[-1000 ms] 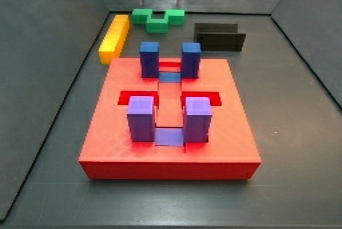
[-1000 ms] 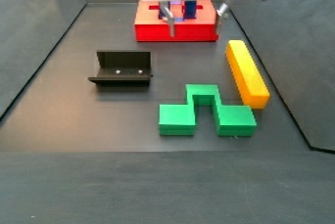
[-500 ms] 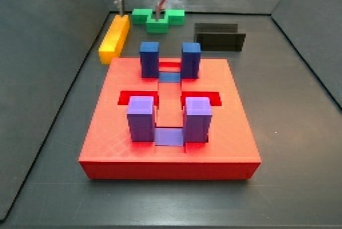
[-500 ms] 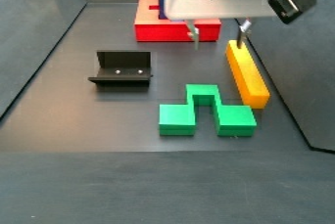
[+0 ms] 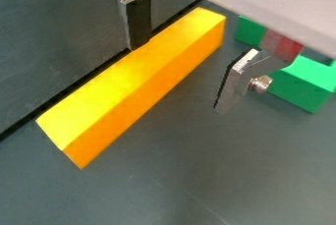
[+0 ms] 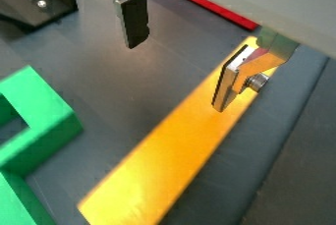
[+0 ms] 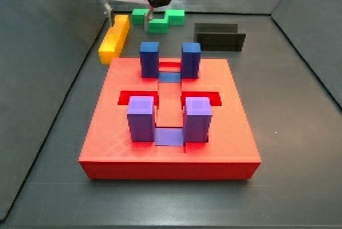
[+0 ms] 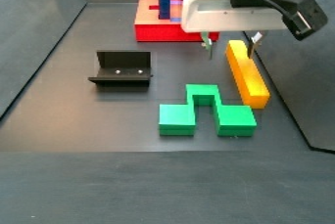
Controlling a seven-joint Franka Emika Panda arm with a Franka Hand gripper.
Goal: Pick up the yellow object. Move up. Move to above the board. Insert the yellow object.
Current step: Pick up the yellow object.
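Note:
The yellow object [image 8: 248,71] is a long yellow-orange bar lying flat on the dark floor, next to the green notched block [image 8: 206,111]. It also shows in a side view [image 7: 114,38] and in both wrist views [image 5: 138,82] [image 6: 171,170]. My gripper [image 8: 229,41] is open and empty. It hangs above about the middle of the bar, with one finger over the bar and the other over the floor, not touching it. The board [image 7: 171,113] is a red square block with blue and purple posts.
The dark L-shaped fixture [image 8: 121,68] stands left of the green block and shows in a side view [image 7: 218,36]. The green block lies close beside the bar [image 6: 33,140]. Raised dark walls edge the floor near the bar.
My gripper has moved from above the floor between the board and the green block across to the yellow object and come down closer to its middle. Its jaws stay open. No piece has moved.

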